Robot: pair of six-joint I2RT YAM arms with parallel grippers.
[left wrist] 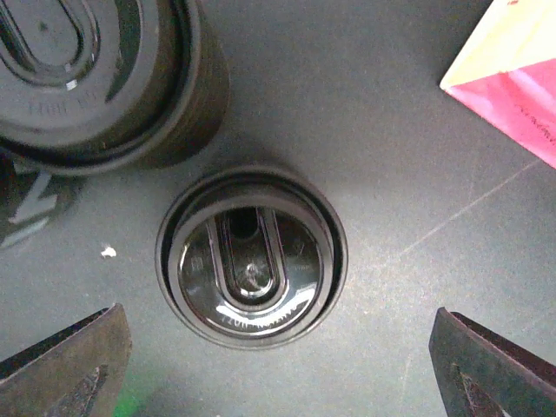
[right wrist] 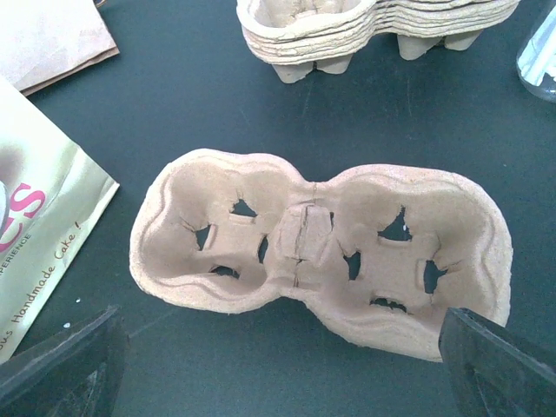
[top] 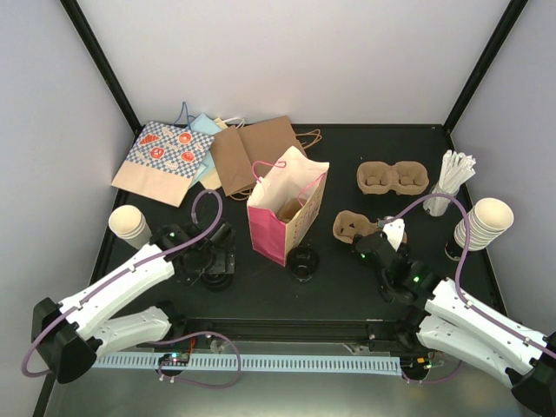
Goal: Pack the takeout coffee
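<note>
I see no cream cup with a lid on it. A round black lid (top: pixel 303 261) stands in front of the pink and cream paper bag (top: pixel 282 213); I cannot tell what is under it. My left gripper (top: pixel 213 261) is open and points down at a black lid (left wrist: pixel 252 256) that lies between its spread fingers, untouched. A taller stack of black lids (left wrist: pixel 87 78) stands beside that lid. My right gripper (top: pixel 372 241) is open just short of a single two-cup pulp carrier (right wrist: pixel 317 252), which lies empty on the table.
The upright bag (left wrist: pixel 512 78) is open at the top. A stack of pulp carriers (top: pixel 393 178) and a glass of stirrers (top: pixel 447 182) stand at the back right. Lidless cream cup stacks lie at the left (top: pixel 130 224) and right (top: pixel 482 224). Flat paper bags (top: pixel 252 155) lie at the back left.
</note>
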